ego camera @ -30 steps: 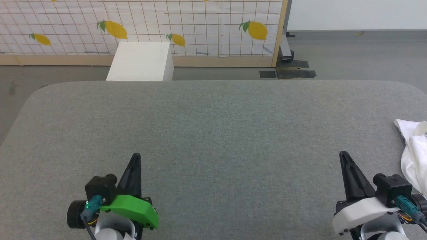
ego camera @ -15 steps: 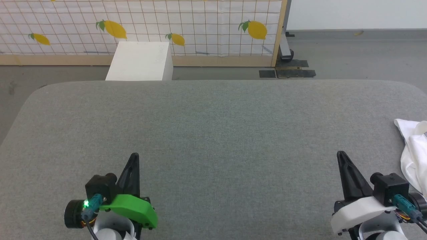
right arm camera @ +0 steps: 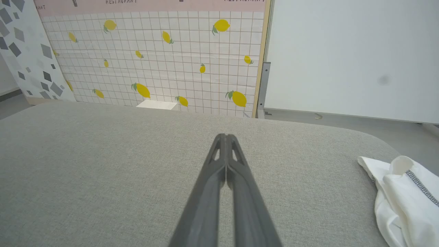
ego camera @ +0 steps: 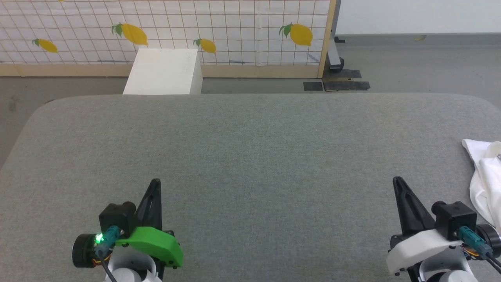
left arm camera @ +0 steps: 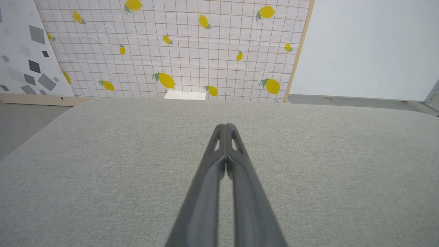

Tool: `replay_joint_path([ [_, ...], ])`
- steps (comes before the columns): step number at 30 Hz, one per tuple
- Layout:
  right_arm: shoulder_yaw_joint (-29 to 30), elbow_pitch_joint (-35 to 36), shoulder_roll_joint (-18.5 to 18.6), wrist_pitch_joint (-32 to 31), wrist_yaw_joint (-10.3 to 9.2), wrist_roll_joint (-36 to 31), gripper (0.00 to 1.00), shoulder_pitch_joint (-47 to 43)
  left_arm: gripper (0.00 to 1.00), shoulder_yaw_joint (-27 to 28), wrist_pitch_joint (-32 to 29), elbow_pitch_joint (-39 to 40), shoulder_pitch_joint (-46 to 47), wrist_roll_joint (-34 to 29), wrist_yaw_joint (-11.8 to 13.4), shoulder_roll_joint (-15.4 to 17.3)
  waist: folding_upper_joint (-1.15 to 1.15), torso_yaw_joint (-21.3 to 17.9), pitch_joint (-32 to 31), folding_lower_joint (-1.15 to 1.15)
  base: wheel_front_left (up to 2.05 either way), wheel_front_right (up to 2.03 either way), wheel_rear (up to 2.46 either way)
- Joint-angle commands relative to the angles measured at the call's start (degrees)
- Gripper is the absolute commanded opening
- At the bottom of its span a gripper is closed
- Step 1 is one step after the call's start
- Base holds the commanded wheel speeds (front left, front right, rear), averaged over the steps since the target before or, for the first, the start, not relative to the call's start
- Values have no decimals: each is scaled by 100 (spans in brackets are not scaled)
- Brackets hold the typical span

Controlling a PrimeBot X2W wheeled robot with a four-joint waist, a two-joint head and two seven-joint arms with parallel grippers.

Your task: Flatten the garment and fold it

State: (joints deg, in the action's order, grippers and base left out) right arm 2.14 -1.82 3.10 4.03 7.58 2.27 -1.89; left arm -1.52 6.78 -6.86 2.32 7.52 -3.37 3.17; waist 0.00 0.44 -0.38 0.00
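Grey woven cloth covers the wide, round-cornered counter (ego camera: 250,149), bare across most of the head view; behind it stand a white grid-patterned screen printed with yellow lemons (ego camera: 235,27) and a plain white rectangular box (ego camera: 164,72); the crumpled white shirt with grey zigzag stitching (ego camera: 484,176) lies bunched at the right edge of the frame, untouched; I judge nothing done yet, flattening and folding both remain; the left gripper (ego camera: 155,182) at lower left and the right gripper (ego camera: 397,180) at lower right have fingers pressed together, empty; a pink strip (right arm camera: 151,4) topping the right wrist view reads "RESTAURANT", partly cropped; no shirt label is legible.
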Motion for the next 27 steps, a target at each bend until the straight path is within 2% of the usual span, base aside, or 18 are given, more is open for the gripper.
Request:
replay_joint_path([
  [1,-20,38,-12,-25,-5,-54,0,91,0,19,-31,47,-87,-123,58,-16,0,-1,1,0,0,0,0],
  [27,-121,113,-18,-221,-7,-144,0,142,0,88,-368,380,-162,-450,203,-23,0,-23,20,0,0,0,0],
])
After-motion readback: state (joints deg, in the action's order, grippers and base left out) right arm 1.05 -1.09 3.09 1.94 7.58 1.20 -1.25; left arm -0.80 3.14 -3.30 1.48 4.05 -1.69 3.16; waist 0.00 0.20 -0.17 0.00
